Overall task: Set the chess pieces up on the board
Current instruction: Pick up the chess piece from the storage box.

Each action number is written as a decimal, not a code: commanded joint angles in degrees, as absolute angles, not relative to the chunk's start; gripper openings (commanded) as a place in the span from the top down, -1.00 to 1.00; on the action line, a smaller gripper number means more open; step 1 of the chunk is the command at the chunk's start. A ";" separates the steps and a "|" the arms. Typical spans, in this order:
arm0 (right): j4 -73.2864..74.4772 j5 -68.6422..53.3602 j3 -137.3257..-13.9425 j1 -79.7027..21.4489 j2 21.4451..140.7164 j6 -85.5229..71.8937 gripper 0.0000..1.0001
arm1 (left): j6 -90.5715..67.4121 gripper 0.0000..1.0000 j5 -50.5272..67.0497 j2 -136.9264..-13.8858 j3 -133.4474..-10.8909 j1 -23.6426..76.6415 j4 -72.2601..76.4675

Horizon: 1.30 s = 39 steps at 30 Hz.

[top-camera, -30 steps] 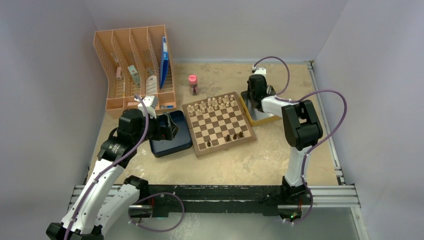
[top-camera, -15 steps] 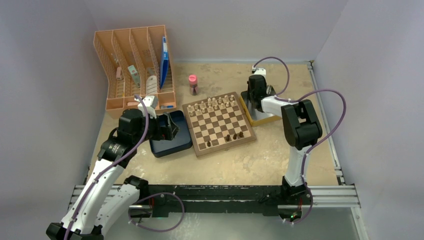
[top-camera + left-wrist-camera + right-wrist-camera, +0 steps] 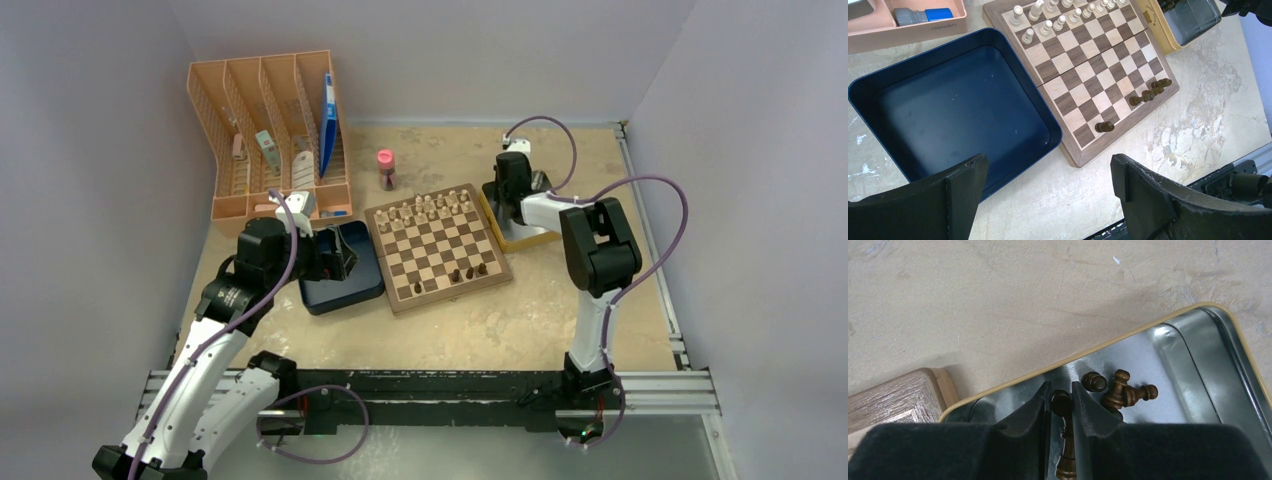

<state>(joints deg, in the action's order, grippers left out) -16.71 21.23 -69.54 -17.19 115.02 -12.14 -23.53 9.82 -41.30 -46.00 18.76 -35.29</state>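
Right wrist: right fingers [image 3: 1033, 410] clenched on chess piece [image 3: 1061, 402] in tin [image 3: 1198, 375]; left fingers [image 3: 963, 185] spread; arms barely shifted since earlier.

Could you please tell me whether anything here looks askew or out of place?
Mildly: the board sits skewed to the table edge, and several dark chess pieces lie toppled in the metal tin, not yet on their squares.

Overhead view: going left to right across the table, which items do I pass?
Peach desk organizer → dark blue box → board → yellow-rimmed tin. I left out the pink-capped bottle because it lines up with the board's left edge.
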 commanded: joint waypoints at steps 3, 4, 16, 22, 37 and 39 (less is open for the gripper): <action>-17.70 24.64 -71.73 -17.25 112.28 -11.02 0.62 | -23.64 -0.87 10.27 -41.07 -46.15 18.46 -33.05; -17.29 24.57 -71.78 -17.31 111.93 -11.07 0.64 | -23.64 -0.87 10.26 -41.12 -46.14 18.46 -33.05; -8.98 29.31 -73.30 -20.83 104.82 -14.10 0.70 | -23.64 -0.87 10.31 -40.94 -46.19 18.46 -33.05; -5.26 30.41 -72.71 -21.42 101.03 -15.16 0.70 | -23.64 -0.87 10.31 -40.64 -46.15 18.45 -32.98; 9.46 30.27 -67.78 -29.77 87.75 -28.55 0.69 | -23.73 -0.87 10.19 -40.31 -46.19 18.46 -33.13; 11.20 30.25 -66.20 -30.72 85.77 -30.52 0.69 | -23.73 -0.87 10.13 -40.19 -46.14 18.46 -33.13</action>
<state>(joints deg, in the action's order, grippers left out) 5.72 29.36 -68.82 -29.47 89.41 -24.88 -23.53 9.82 -41.10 -46.00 18.76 -35.29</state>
